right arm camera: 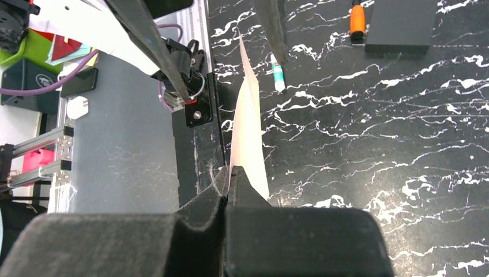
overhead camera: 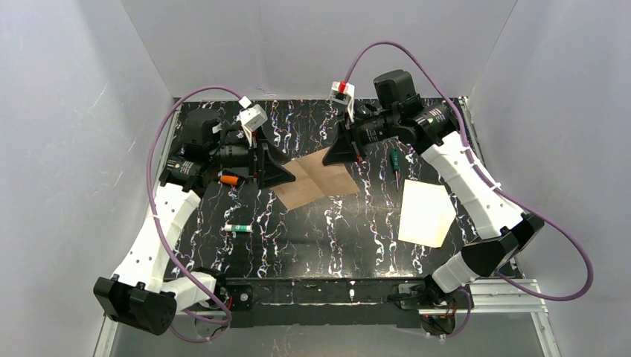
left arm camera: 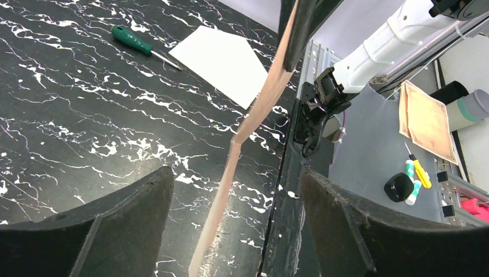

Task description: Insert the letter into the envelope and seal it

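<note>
The envelope (overhead camera: 320, 182), tan in the overhead view, is held off the dark marbled table between the two arms. My right gripper (overhead camera: 336, 153) is shut on its far right corner; the wrist view shows the envelope (right arm camera: 249, 121) edge-on, running out from the shut right gripper (right arm camera: 230, 173). My left gripper (overhead camera: 279, 173) is open at the envelope's left edge. In the left wrist view the envelope (left arm camera: 254, 115) passes between the wide jaws of the left gripper (left arm camera: 236, 179), touching neither. The white letter (overhead camera: 425, 213) lies flat on the right of the table, also seen as the letter (left arm camera: 222, 60).
A green screwdriver (overhead camera: 394, 160) lies between the envelope and the letter. An orange marker (overhead camera: 232, 179) sits under the left arm, and a white-green pen (overhead camera: 238, 227) lies nearer the front. A black box (right arm camera: 401, 26) lies beside the orange marker (right arm camera: 357, 20). Grey walls enclose the table.
</note>
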You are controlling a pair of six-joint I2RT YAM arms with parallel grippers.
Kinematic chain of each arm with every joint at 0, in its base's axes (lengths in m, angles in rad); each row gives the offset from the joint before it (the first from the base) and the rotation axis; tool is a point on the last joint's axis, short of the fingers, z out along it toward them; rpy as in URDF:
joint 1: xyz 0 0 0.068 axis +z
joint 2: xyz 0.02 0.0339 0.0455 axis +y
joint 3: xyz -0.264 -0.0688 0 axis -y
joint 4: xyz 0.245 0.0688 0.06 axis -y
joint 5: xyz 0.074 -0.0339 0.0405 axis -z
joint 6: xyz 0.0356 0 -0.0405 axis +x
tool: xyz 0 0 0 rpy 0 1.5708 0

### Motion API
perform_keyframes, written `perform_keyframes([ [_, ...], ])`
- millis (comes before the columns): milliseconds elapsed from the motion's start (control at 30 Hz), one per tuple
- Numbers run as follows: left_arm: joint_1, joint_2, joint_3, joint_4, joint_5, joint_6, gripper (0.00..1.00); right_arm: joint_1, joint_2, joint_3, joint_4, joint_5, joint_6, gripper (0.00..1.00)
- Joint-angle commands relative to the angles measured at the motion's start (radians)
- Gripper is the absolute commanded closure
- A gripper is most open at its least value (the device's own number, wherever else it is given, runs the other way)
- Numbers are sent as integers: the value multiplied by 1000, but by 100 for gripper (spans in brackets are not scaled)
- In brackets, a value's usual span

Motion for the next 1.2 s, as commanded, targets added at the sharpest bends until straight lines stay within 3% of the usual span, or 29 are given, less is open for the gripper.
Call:
perform_keyframes([
  [0,-4,-39,-34,52,32,-14,23,7,-1,64,-18,-59,-14,99],
  [133,-4,-33,-49,58,21,-44,36,7,-11,63,-15,-68,-14,99],
  [233,-4,-41,-48,67,-5,-45,53,7,-19,61,-19,-60,-19,99],
  [367,-5,-39,-43,105,47,-62,99,7,-23,59,-9,-53,3,99],
  [500,-4,-17,-15,81,11,-58,100,7,-27,29,109,-45,117,88],
  [633,-5,-29,-28,137,-120,-66,100,7,-94,-130,386,-100,310,48],
  [733,-4,-29,-36,246,-196,-169,100,7,-139,-285,708,-200,555,33],
  [833,-5,19,-14,419,-115,-389,100,10,-188,-428,1019,-214,708,26],
  [900,-7,47,-2,479,-98,-481,100,13,-198,-468,1123,-200,758,22],
  [1000,-7,51,1,480,-131,-437,100,11,-177,-427,1078,-159,728,21],
  [1167,-7,8,-5,453,-124,-301,100,8,-227,-386,955,218,641,23],
])
